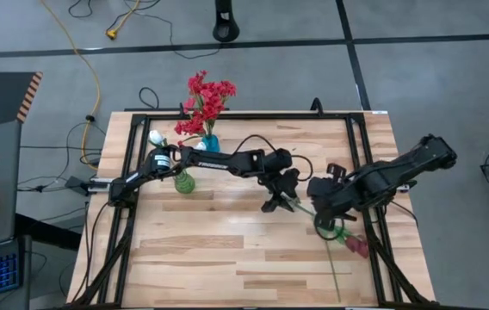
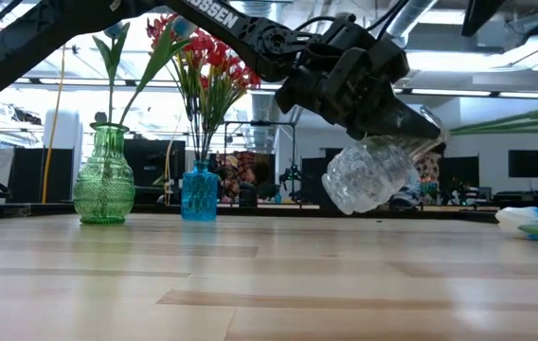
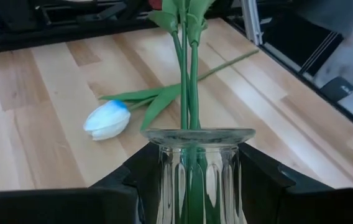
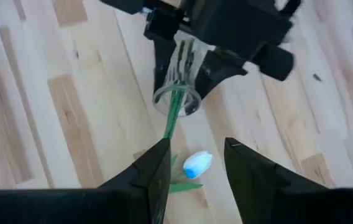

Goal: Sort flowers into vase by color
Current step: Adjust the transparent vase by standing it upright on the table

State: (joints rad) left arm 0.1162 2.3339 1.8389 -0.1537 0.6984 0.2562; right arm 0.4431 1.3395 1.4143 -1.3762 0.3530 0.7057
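Observation:
My left gripper [image 1: 276, 193] [image 3: 192, 168] is shut on a clear ribbed glass vase [image 2: 368, 175] [image 3: 195, 168] near the table's middle. Two green stems [image 3: 187, 74] stick out of its mouth [image 4: 176, 102], and their maroon blossoms [image 1: 357, 246] lie toward the right near side. My right gripper [image 1: 324, 215] [image 4: 195, 155] is open just past the vase mouth, and the stems run under one of its fingers [image 4: 158, 171]. A white tulip [image 3: 107, 119] [image 4: 197, 163] lies on its side on the table below that gripper. My left gripper holds the clear vase by its body just below the neck [image 3: 164, 180], pinched between the two fingers [image 3: 260, 180], one on each side. The vase is lifted clear of the table and tilted, its mouth pointing toward the right arm.
A green glass vase [image 1: 184, 182] [image 2: 104, 180] with a white tulip and a blue vase [image 1: 208, 143] [image 2: 200, 192] with red clustered blossoms [image 1: 206, 99] stand at the far left. Black frame rails [image 1: 361, 146] run along the table's edges. Bare wood lies at the near left.

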